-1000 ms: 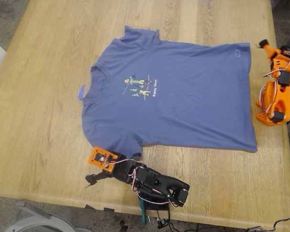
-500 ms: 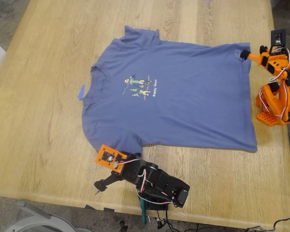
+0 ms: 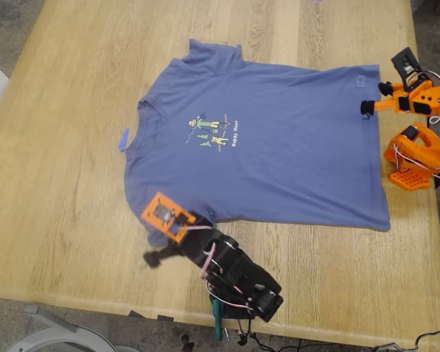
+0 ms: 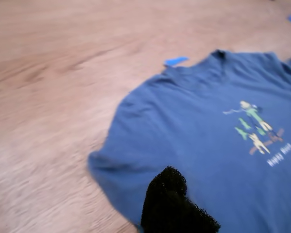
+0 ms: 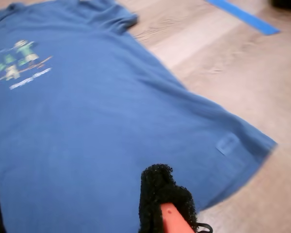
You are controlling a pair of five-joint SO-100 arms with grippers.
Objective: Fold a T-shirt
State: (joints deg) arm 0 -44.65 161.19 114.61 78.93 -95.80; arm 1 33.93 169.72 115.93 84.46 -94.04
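Neither pincer grips anything: first gripper, jaws unreadable, hovers beside a sleeve; second gripper, jaws unreadable, nears the hem corner. T-shirt lies flat between them, unfolded; every fold remains to be made.

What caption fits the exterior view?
T-shirt lying flat on wooden table, two arms poised at opposite edges.

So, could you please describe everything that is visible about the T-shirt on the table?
The T-shirt is slate-blue, short-sleeved, of soft cotton-like fabric, with a small yellow-green cartoon print and white lettering on the chest. It lies spread flat, print up, on the wooden table, collar toward the exterior view's left, hem toward its right. A small blue tape scrap lies by the collar. My first gripper is at the near sleeve, my second gripper at a hem corner; whether either touches the cloth is unclear.
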